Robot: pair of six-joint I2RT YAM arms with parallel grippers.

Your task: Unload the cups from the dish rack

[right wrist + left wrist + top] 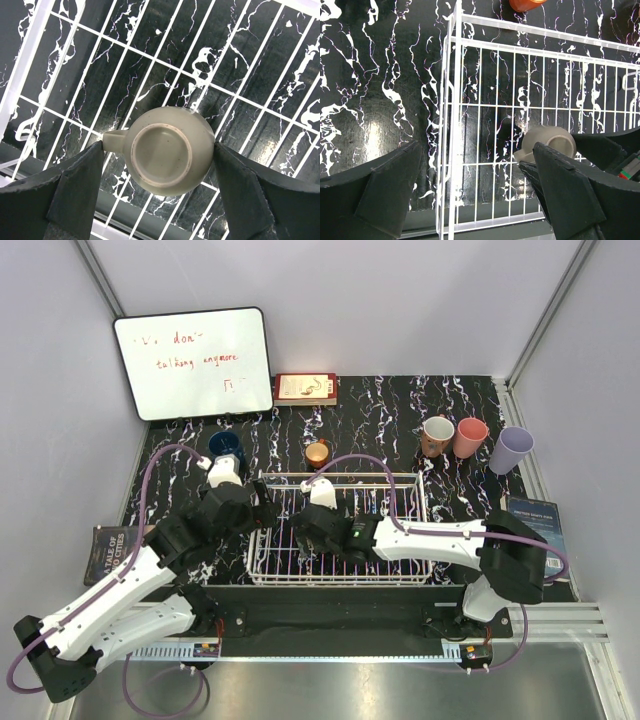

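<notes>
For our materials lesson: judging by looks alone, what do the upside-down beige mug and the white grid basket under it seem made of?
Beige mug: probably glazed ceramic; smooth soft sheen, raised unglazed-looking foot ring. White grid basket: likely coated metal wire; thin straight white rods crossing in a grid.

Matt beige mug [167, 151] on white wire dish rack [150, 75].

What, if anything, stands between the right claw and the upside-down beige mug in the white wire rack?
Nothing visible does. The right claw sits open with the upside-down beige mug directly between its fingers, inside the white wire rack.
</notes>
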